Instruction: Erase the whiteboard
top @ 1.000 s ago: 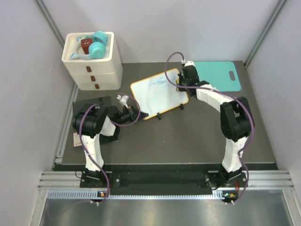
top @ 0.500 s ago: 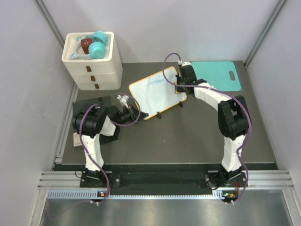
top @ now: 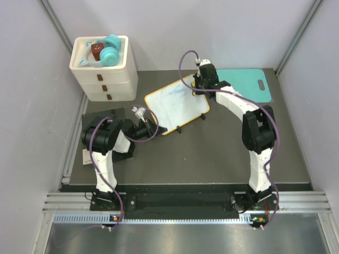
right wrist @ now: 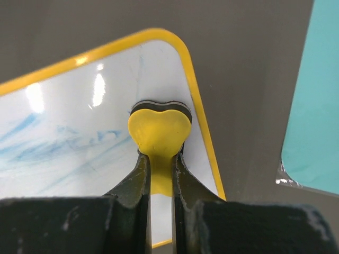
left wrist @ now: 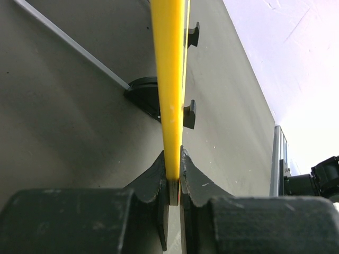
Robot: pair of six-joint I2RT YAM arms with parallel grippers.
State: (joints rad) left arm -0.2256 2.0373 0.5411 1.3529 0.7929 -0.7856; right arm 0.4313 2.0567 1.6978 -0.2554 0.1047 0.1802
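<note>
Pinching the whiteboard (left wrist: pixel 169 79) edge is the left gripper (left wrist: pixel 172 166).

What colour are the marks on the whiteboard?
Blue: faint smeared streaks across the whiteboard, clearest in the right wrist view.

I count two grippers: my left gripper (left wrist: pixel 174 182) and my right gripper (right wrist: pixel 159 161). One whiteboard (top: pixel 172 106) lies mid-table. There is one yellow heart-shaped eraser (right wrist: pixel 159 129), one teal mat (top: pixel 249 84) at one o'clock, one black pad (top: pixel 98 114) at nine, and one white drawer unit (top: pixel 119 79) at ten with three brown handles (top: pixel 104 87).
</note>
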